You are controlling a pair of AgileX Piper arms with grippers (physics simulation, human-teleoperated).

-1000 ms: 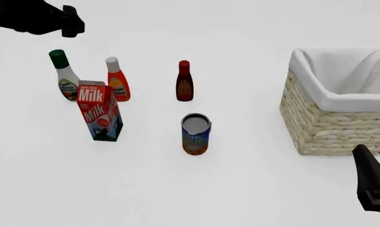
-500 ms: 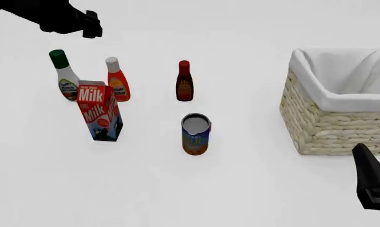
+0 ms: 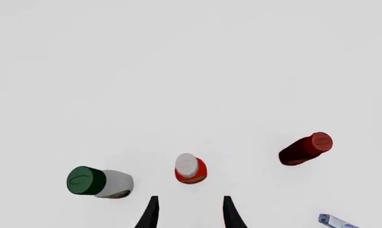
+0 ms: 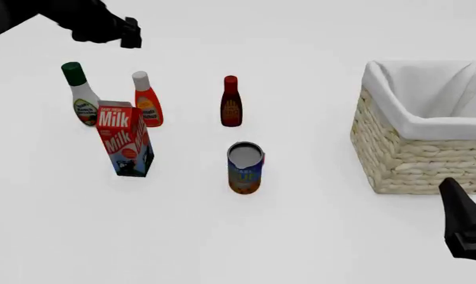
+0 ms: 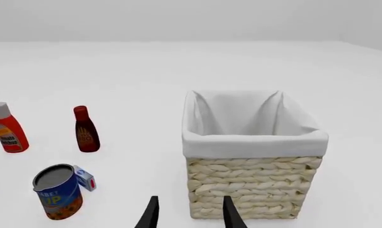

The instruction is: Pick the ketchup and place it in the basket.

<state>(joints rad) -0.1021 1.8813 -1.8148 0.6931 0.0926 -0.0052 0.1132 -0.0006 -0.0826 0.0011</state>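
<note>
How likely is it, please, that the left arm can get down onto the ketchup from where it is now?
Probably yes. The left gripper is open above the ketchup, whose white cap sits just ahead of the fingers. The green-capped bottle and milk carton stand close beside it, leaving little room.

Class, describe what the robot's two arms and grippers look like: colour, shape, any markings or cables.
Both arms are matte black with no visible markings or cables. The left gripper ends a bulky, rounded arm. The right gripper is angular and blocky. In both wrist views the fingers are slim, dark, curved blades tapering to points.
</note>
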